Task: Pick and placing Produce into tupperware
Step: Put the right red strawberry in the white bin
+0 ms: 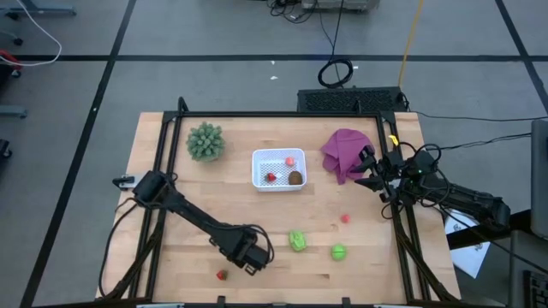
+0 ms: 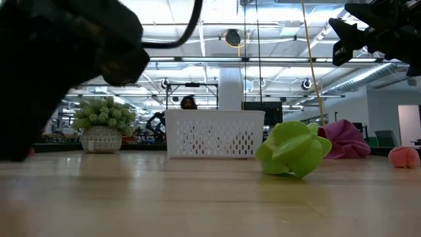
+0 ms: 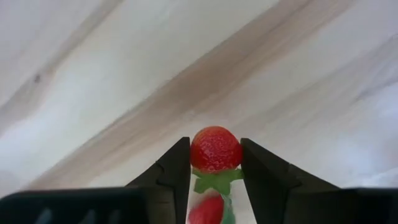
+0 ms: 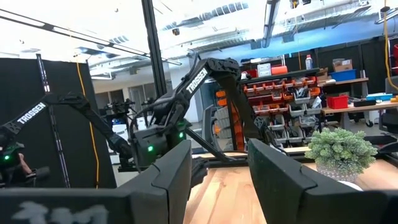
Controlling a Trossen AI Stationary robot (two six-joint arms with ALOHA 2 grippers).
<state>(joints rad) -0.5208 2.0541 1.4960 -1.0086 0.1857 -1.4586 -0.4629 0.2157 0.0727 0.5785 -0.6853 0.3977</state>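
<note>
Strawberry clamped between the two dark fingers of the left gripper, low at the near edge of the wooden table, its green leaf cap facing back toward the wrist. In the overhead view another red berry sits just beside the gripper's tip, close to the table's front rim, with bare wood running all the way up to the white perforated tupperware at mid-table.

Three pieces already lie in the container: one red, one pink and one brown oval. Four more rest loose on the wood: that other berry, a bright green piece to the right of the left gripper, a smaller green one beyond it, and a pink bit nearer the right side. Wide clear boards separate them.

A spiky grey-green plant stands at the back left, well apart from the container; a purple cloth lies bunched at the back right. The right gripper hangs above that cloth's edge, fingers narrowly parted and gripping nothing.
</note>
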